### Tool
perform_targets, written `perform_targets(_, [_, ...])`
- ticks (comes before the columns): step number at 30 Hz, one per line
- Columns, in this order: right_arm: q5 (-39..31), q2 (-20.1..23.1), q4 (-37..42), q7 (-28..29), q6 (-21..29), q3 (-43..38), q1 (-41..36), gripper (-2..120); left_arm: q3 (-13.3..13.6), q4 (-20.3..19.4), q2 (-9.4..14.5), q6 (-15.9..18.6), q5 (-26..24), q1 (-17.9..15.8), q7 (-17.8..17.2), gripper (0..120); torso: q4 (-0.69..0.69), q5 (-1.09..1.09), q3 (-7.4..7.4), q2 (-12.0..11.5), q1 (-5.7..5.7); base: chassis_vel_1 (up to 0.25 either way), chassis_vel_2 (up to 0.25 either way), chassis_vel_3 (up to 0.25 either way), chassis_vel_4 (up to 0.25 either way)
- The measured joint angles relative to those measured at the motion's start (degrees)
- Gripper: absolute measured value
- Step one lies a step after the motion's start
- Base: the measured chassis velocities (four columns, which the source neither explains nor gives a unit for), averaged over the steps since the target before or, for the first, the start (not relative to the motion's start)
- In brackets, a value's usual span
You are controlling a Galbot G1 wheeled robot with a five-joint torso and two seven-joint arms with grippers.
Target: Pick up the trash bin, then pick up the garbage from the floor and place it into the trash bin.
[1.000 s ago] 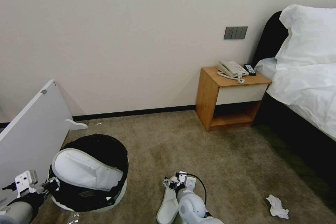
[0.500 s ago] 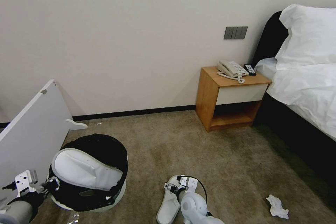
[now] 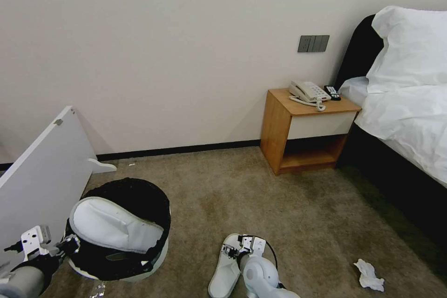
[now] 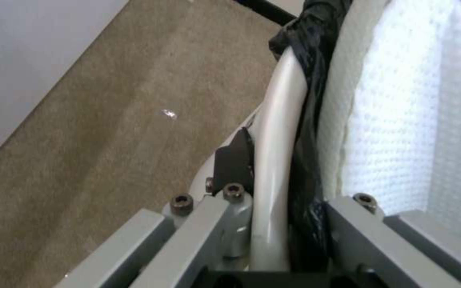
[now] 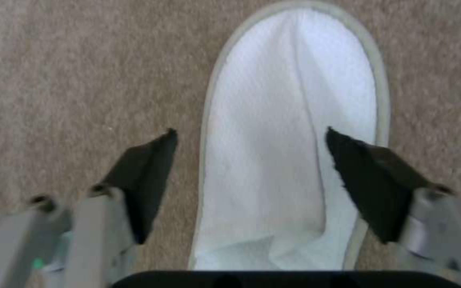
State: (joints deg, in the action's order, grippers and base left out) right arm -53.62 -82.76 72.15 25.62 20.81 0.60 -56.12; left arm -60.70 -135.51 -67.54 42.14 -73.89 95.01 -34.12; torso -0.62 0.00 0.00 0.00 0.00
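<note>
Now your right gripper (image 5: 249,168) is sinking lower, fingers wide, over the slipper (image 5: 289,132) on the floor (image 3: 288,214), while your left gripper (image 3: 65,247) is clamping the trash bin (image 3: 139,195) rim.

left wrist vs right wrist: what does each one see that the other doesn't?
Left wrist: the left gripper shut on the trash bin rim and its black liner, with a slipper in the bin. Right wrist: the right gripper open, its fingers either side of a second slipper lying on the floor. Shared: the carpet.
</note>
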Motion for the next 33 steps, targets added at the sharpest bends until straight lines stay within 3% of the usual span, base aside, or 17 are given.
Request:
perform_targets(2, [-0.03,0.02,-0.06,-0.28,-0.09,0.04,-0.01,57,-0.08,0.00,0.08,0.00,-0.06,-0.02,0.01,2,0.00,0.00,0.00,0.00,0.00,0.000,0.000,0.000,0.000])
perform_targets(8, [-0.15,0.20,-0.08,-0.36,-0.12,0.09,0.01,40,-0.31,0.04,0.23,0.00,-0.18,0.01,0.06,2,0.00,0.00,0.00,0.00,0.00,0.000,0.000,0.000,0.000])
perform_targets(10, [-0.14,0.41,-0.08,-0.38,-0.18,0.10,-0.28,27,-0.27,0.16,0.24,0.00,-0.20,0.01,0.09,2,0.00,0.00,0.00,0.00,0.00,0.000,0.000,0.000,0.000])
perform_targets(17, [-0.24,0.84,0.56,-0.34,-0.23,-0.35,-0.60,2,-0.01,0.25,0.20,0.00,-0.23,-0.21,0.11,2,0.00,0.00,0.00,0.00,0.00,0.000,0.000,0.000,0.000])
perform_targets(26, [0.15,2.03,2.03,-0.23,-0.32,-0.73,-1.09,0,0.08,0.25,0.40,0.00,-0.32,-0.41,0.13,2,0.00,0.01,0.00,0.00,0.00,0.000,0.000,0.000,0.000])
perform_targets(30, [6.58,3.32,4.66,-1.78,-3.14,-1.29,-2.21,0,0.37,0.18,0.43,0.00,-0.40,-0.63,0.13,2,0.01,0.01,0.00,0.00,0.00,0.000,0.000,0.000,0.000])
perform_targets(31, [11.56,4.57,8.06,-3.89,-6.16,-2.14,-3.62,0,0.86,0.12,0.39,0.00,-0.53,-0.85,0.15,2,-0.01,0.01,0.00,0.00,0.00,0.000,0.000,0.000,0.000])
perform_targets(32, [11.56,4.57,8.06,-3.89,-6.16,-2.14,-3.62,0,0.86,0.12,0.39,0.00,-0.53,-0.85,0.15,2,-0.01,0.01,0.00,0.00,0.00,0.000,0.000,0.000,0.000])
perform_targets(33, [15.07,5.47,10.11,-6.38,-9.21,-3.03,-4.38,0,1.34,0.11,0.39,0.00,-0.59,-1.00,0.17,2,0.00,0.01,0.00,0.00,0.00,0.000,0.000,0.000,0.000])
